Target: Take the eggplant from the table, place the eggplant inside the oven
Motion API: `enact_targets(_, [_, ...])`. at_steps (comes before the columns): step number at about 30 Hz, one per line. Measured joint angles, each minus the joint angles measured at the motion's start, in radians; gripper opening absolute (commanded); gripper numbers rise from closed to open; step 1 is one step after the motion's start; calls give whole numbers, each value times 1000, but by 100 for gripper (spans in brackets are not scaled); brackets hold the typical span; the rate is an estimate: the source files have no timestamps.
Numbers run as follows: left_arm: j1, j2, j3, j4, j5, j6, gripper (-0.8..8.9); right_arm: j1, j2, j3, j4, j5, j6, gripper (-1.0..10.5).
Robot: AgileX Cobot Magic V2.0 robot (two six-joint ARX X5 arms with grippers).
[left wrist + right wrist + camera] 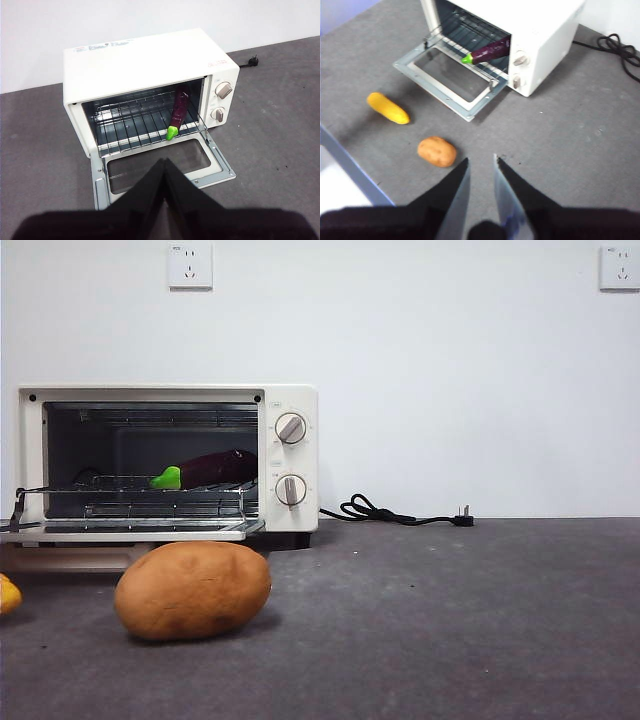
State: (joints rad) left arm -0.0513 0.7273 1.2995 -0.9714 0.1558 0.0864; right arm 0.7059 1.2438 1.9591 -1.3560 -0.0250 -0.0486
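Front view, left to right. At the far left edge, part of a yellow object (8,594) is seen on the table (480,620). The oven (290,400) is shown w/ its door (120,531) folded down flat and its cavity open. The eggplant (205,470) is laid on the wire rack (130,498) inside the oven, toward the knob side, green cap pointed outward to the door; it is touched by no gripper. Two round knobs (290,428) are stacked on the panel at the oven's right. In front of the oven, nearer the camera, a brown potato (192,590) is rested on the table, apart from the door. Right of the oven, a black power cord (400,514) w/ plug is laid unplugged along the wall base. Two wall sockets (190,265) are mounted high on the white wall.

Wrist views. The left gripper (165,165) is held above and in front of the open door, jaws pressed together, nothing between them. The right gripper (481,167) is held over bare table near the potato, jaws slightly parted, empty.
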Motion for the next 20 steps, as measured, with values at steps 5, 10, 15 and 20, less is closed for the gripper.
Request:
enact_targets(5, [0,11,0,0,-18,8,-5,0,-40,-4,0,-48,-2,-11])
enact_targets(10, [0,26,0,0,-23,11,-6,0,-81,-48,0,-126,-2,-11])
enact_targets(15, [8,56,0,34,-23,12,-6,0,-149,-211,0,-140,-2,-11])
enact_targets(20, [95,141,0,92,55,18,-8,0,-211,-376,0,-140,-2,-11])
